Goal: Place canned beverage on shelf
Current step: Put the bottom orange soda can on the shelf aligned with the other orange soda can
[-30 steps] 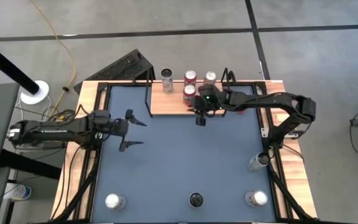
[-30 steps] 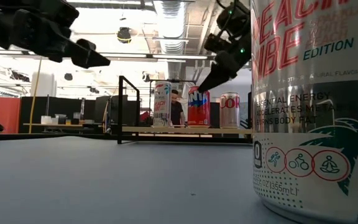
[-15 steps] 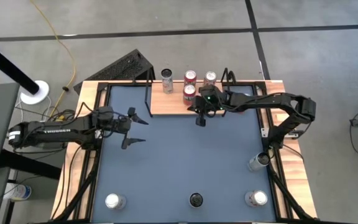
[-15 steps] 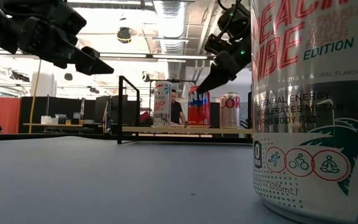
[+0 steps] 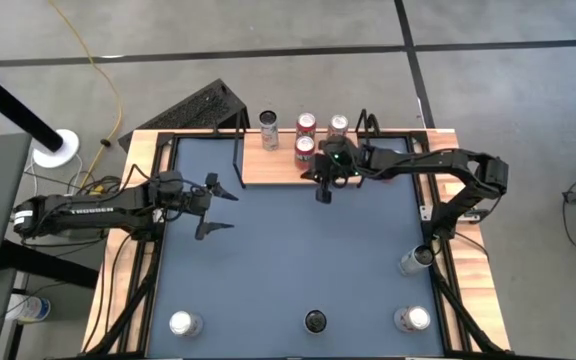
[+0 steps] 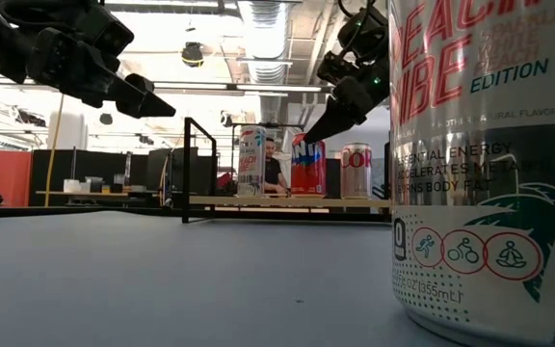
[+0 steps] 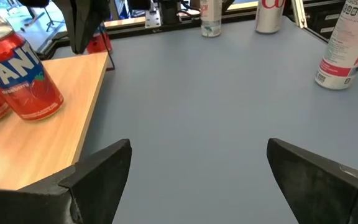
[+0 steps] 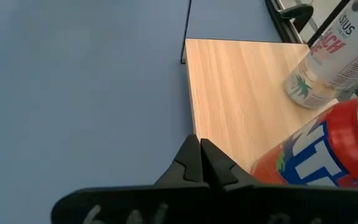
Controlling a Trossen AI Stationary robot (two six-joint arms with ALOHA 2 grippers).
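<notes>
1. Three cans stand along the table's (image 5: 268, 260) near edge; the closest in the low view, a tall can (image 6: 485, 173), reads "EDITION".
2. Left gripper (image 5: 211, 208) hovers mid-table, fingers spread, holding nothing.
3. Right gripper (image 5: 321, 190), fingers pressed together and empty, hangs at the shelf's (image 5: 278, 168) front edge.
4. Farthest, four cans stand on the shelf, including a red Fanta can (image 8: 316, 152).

near can (image 6: 480, 164) cropped, far labels unreadable
</notes>
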